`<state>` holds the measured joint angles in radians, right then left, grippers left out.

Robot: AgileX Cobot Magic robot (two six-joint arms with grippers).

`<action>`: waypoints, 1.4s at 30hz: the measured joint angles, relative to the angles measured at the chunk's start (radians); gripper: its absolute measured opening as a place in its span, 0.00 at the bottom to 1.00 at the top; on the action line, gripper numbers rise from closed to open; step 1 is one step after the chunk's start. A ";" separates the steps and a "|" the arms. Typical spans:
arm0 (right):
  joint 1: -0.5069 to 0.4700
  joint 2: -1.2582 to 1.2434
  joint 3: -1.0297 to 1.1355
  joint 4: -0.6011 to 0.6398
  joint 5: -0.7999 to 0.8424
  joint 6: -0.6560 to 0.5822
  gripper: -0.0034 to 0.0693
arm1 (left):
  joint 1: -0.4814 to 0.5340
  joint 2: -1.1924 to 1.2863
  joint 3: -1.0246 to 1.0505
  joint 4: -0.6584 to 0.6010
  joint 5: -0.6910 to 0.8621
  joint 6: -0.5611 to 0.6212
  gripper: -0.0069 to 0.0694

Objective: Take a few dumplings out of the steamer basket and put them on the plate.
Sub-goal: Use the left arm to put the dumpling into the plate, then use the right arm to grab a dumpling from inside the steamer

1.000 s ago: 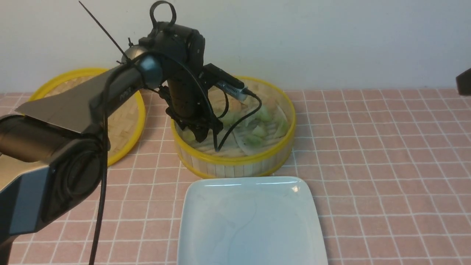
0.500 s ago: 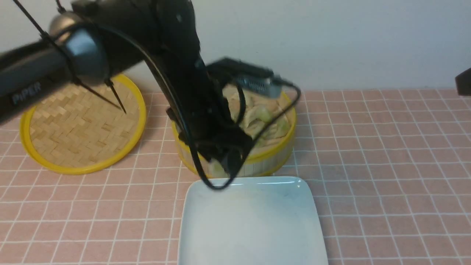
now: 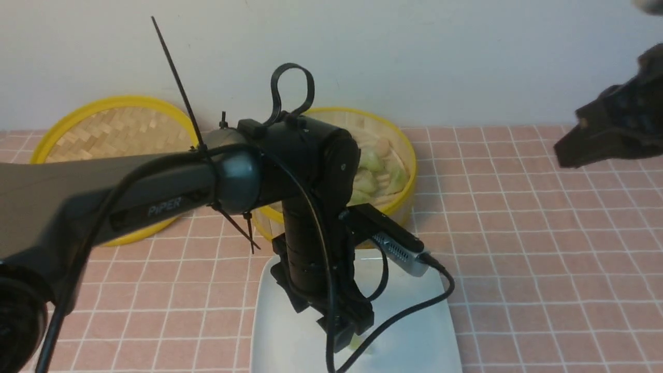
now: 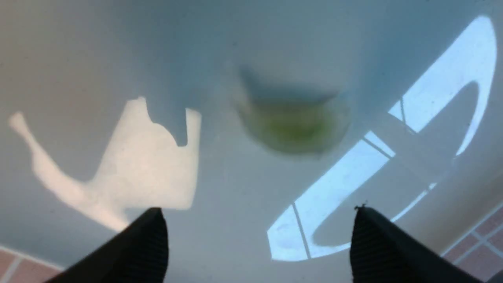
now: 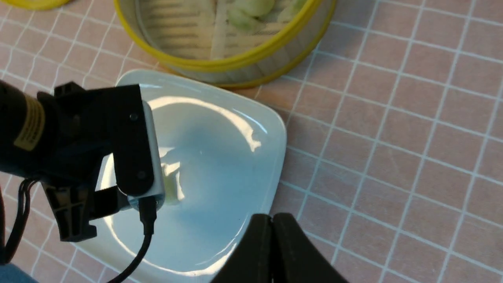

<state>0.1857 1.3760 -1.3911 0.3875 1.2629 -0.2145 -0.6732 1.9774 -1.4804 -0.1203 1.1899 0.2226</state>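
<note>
My left gripper (image 3: 346,339) hangs low over the white square plate (image 3: 419,331), jaws wide open and empty in the left wrist view (image 4: 257,218). A pale green dumpling (image 4: 292,125), blurred, is on the plate just beyond the open fingertips (image 4: 151,228). It also shows in the front view (image 3: 361,344) and in the right wrist view (image 5: 171,188). The steamer basket (image 3: 406,155) stands behind the plate with several green dumplings (image 3: 374,161) inside. My right gripper (image 3: 567,151) is raised at the far right. It is shut and empty (image 5: 272,221) above the table, to the right of the plate.
The flat woven yellow-rimmed lid (image 3: 111,124) lies at the back left, partly behind my left arm. The left arm's camera and cable (image 3: 404,248) hang over the plate. The table has a pink tiled cloth (image 3: 544,259). A white wall stands behind.
My left arm swung from the basket to low over the plate. The dumpling it carried now lies on the plate, and the jaws are open. The right arm has come further into view.
</note>
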 joint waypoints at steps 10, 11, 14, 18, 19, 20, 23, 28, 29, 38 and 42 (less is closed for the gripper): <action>0.163 0.459 -0.447 -0.110 -0.008 0.023 0.09 | 0.158 -0.333 0.009 0.071 0.016 -0.154 0.12; 0.173 0.508 -0.481 -0.123 -0.009 0.026 0.11 | 0.185 -0.371 0.029 0.075 0.019 -0.165 0.10; 0.208 0.625 -0.589 -0.159 -0.011 0.030 0.18 | 0.252 -0.503 0.115 0.078 0.037 -0.175 0.08; 0.251 0.769 -0.693 -0.171 -0.015 0.024 0.33 | 0.325 -0.644 0.220 0.078 0.043 -0.178 0.08; 0.262 0.813 -0.714 -0.172 -0.027 0.019 0.39 | 0.347 -0.678 0.246 0.078 0.044 -0.180 0.08; 0.268 0.841 -0.733 -0.174 -0.039 0.017 0.43 | 0.359 -0.711 0.262 0.078 0.044 -0.184 0.08; 0.284 0.939 -0.773 -0.184 -0.076 0.017 0.57 | 0.395 -0.792 0.305 0.078 0.052 -0.187 0.08; 0.296 1.025 -0.784 -0.228 -0.162 0.021 0.69 | 0.413 -0.878 0.328 0.084 0.059 -0.190 0.08; 0.298 1.036 -0.784 -0.244 -0.183 0.036 0.70 | 0.413 -0.895 0.330 0.088 0.060 -0.190 0.08; 0.302 1.067 -0.786 -0.285 -0.283 0.140 0.55 | 0.413 -0.962 0.331 0.103 0.062 -0.190 0.08; 0.302 1.067 -0.786 -0.292 -0.277 0.140 0.33 | 0.413 -0.963 0.331 0.104 0.062 -0.190 0.08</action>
<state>0.4879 2.4432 -2.1771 0.0955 0.9856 -0.0744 -0.2600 1.0140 -1.1495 -0.0163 1.2520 0.0321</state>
